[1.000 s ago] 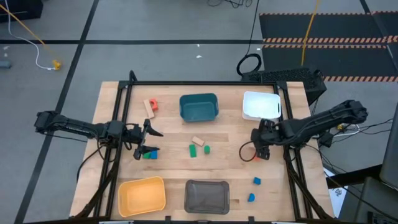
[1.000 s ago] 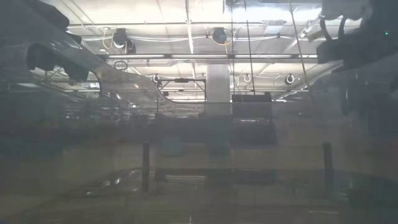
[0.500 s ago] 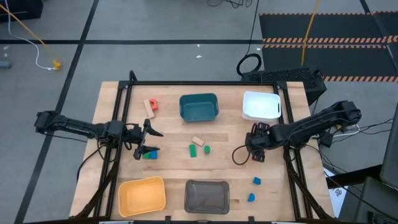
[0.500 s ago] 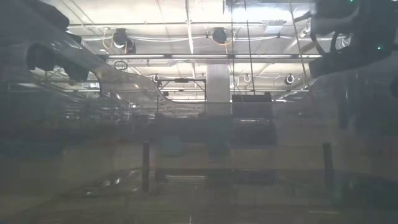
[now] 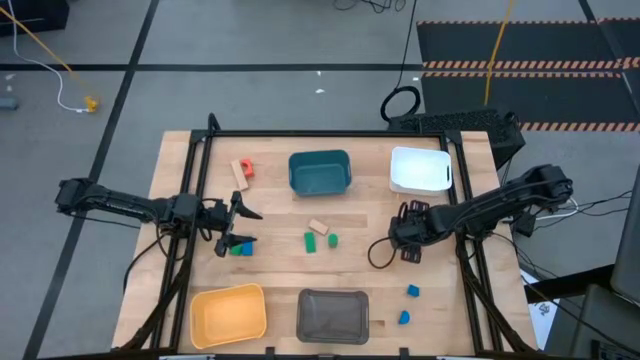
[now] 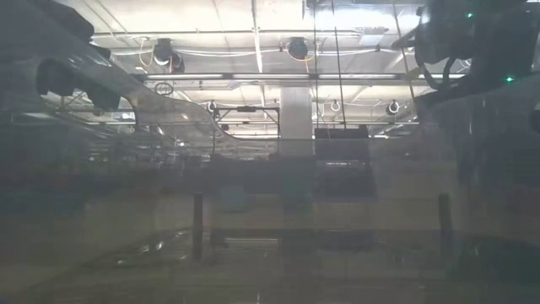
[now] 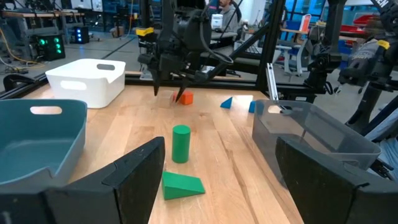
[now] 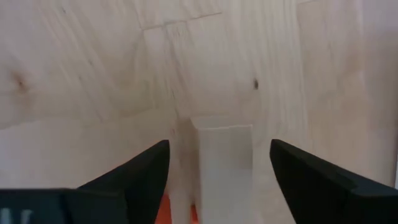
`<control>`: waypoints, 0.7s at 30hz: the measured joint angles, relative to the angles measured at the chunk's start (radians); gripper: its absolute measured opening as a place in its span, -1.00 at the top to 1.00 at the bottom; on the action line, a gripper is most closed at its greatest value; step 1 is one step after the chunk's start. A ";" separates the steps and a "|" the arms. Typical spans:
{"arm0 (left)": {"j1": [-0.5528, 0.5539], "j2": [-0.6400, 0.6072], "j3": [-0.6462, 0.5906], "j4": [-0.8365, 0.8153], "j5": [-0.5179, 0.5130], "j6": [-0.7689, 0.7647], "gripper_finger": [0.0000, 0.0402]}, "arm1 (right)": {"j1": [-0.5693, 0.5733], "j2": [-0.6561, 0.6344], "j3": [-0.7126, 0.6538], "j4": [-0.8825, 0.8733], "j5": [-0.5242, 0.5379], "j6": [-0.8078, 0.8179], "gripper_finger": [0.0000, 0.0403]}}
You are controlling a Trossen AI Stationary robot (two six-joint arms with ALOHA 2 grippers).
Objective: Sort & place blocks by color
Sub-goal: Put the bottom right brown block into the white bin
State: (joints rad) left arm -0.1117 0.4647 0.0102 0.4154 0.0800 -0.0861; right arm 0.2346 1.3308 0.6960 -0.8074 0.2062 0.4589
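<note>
No brand, label or writing can be read on anything in these views.

The table [image 5: 180,170] is bare wood with a dark frame along its back and sides. Four bins stand near its edges: the teal bin [image 5: 320,172] and the white bin [image 5: 420,169] at the back, the yellow bin [image 5: 229,313] and the grey bin [image 5: 333,314] at the front. The wide middle strip between the two rows is mostly open wood.

The left gripper [image 5: 236,228] is raised at the left side, its fingers wide apart and holding nothing; a green and a blue block [image 5: 239,249] lie just beside its tips. The right gripper [image 5: 412,243] is low over the right side, just in front of the white bin. In the right wrist view its fingers [image 8: 134,174] stand apart on both sides of a pale upright block [image 8: 225,171], and a bit of orange block [image 8: 163,210] shows at the base; if the fingers touch either one, I cannot tell.

In the middle lie a tan block [image 5: 319,227], a green cylinder [image 5: 310,241] and a green wedge [image 5: 332,240], close together. A tan block with a red one [image 5: 241,171] lies left of the teal bin. Two blue blocks [image 5: 412,291] lie near the front right edge, well apart from the rest.
</note>
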 joint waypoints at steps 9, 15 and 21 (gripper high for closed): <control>0.000 0.000 0.000 0.000 0.000 0.000 -0.53 | 0.000 0.040 0.001 0.012 0.007 -0.001 0.42; 0.000 0.000 0.000 0.000 0.000 0.000 -0.53 | 0.000 0.033 0.000 0.022 0.007 0.003 0.45; 0.000 0.000 0.000 0.000 0.000 0.000 -0.53 | 0.000 -0.019 -0.001 0.024 0.009 0.023 0.45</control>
State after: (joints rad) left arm -0.1119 0.4645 0.0105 0.4153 0.0799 -0.0860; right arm 0.2344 1.3113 0.6949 -0.7833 0.2154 0.4823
